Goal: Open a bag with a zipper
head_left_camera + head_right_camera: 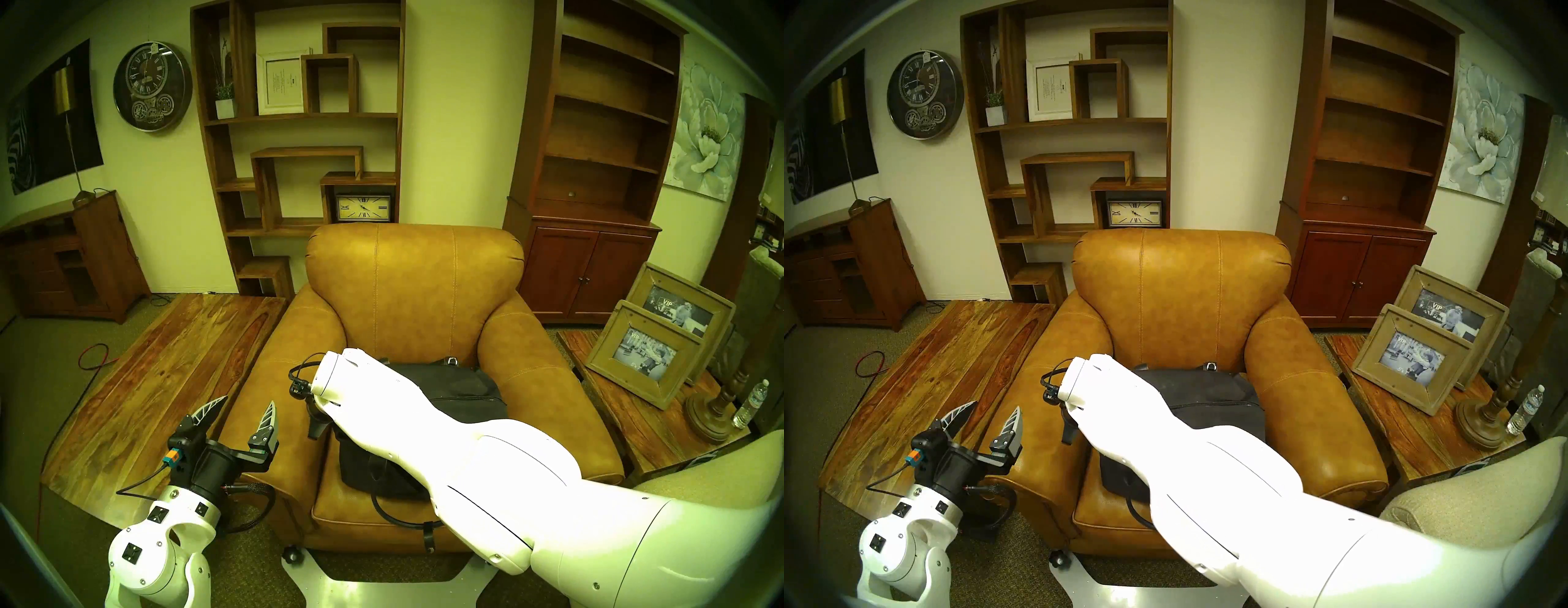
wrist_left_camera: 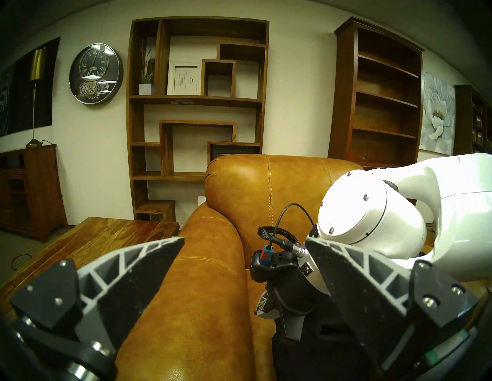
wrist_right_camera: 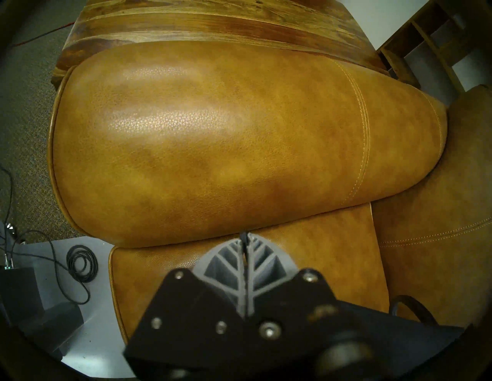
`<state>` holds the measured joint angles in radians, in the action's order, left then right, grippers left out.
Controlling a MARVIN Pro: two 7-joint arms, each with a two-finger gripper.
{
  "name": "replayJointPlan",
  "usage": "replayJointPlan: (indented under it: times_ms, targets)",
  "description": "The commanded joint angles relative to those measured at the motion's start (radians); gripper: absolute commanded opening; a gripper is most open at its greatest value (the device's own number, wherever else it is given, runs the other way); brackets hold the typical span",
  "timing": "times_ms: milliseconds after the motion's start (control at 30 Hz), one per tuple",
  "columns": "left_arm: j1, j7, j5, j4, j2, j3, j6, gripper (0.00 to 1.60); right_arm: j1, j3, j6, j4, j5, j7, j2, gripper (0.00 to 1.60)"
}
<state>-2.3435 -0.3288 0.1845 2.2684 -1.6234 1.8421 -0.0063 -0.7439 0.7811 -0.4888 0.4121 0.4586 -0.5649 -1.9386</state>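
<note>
The black bag (image 1: 458,382) (image 1: 1208,390) lies on the seat of a tan leather armchair (image 1: 415,276), and my right arm crosses over most of it. The zipper (image 1: 466,398) shows as a thin line on the bag's right part; the rest is hidden by the arm. My right gripper (image 3: 243,236) (image 2: 291,332) points down at the bag's left end, beside the chair's left armrest (image 3: 213,133). It is shut, with a small dark tab pinched at its tips. My left gripper (image 1: 248,407) (image 2: 245,239) hangs open and empty outside that armrest.
A low wooden table (image 1: 169,382) stands left of the chair. To the right, a side table holds two picture frames (image 1: 653,352), a lamp base and a water bottle (image 1: 751,403). A bag handle loop (image 1: 382,509) hangs over the seat's front. Shelves line the back wall.
</note>
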Motion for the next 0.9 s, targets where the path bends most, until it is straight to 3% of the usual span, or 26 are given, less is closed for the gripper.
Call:
replayJointPlan:
  times_ms: [0, 133, 200, 233, 300, 533, 867]
  targets:
    - [0.000, 0.001, -0.002, 0.023, 0.000, 0.000, -0.001, 1.60, 0.023, 0.026, 0.036, -0.009, -0.030, -0.011, -0.053, 0.67]
    - [0.000, 0.001, -0.003, 0.023, 0.000, 0.000, -0.001, 1.60, 0.034, 0.033, 0.045, -0.015, -0.030, -0.013, -0.050, 0.65]
    - [0.000, 0.001, -0.003, 0.023, 0.000, 0.000, -0.001, 1.60, 0.037, 0.054, 0.045, 0.004, -0.042, 0.000, -0.032, 1.01]
    - [0.000, 0.001, -0.003, 0.023, 0.000, 0.000, -0.001, 1.60, 0.041, 0.073, 0.042, 0.013, -0.054, 0.004, -0.023, 1.36]
    - [0.001, 0.000, -0.002, 0.021, 0.000, 0.000, -0.002, 1.60, 0.057, 0.113, 0.043, 0.043, -0.078, 0.022, 0.005, 1.53]
    - [0.005, -0.001, 0.000, 0.014, 0.001, 0.000, -0.003, 1.60, 0.123, 0.246, 0.051, 0.119, -0.149, 0.081, 0.098, 1.60]
    - [0.010, -0.002, 0.000, 0.006, 0.000, 0.001, -0.003, 1.60, 0.112, 0.402, 0.076, 0.233, -0.237, 0.153, 0.208, 1.60]
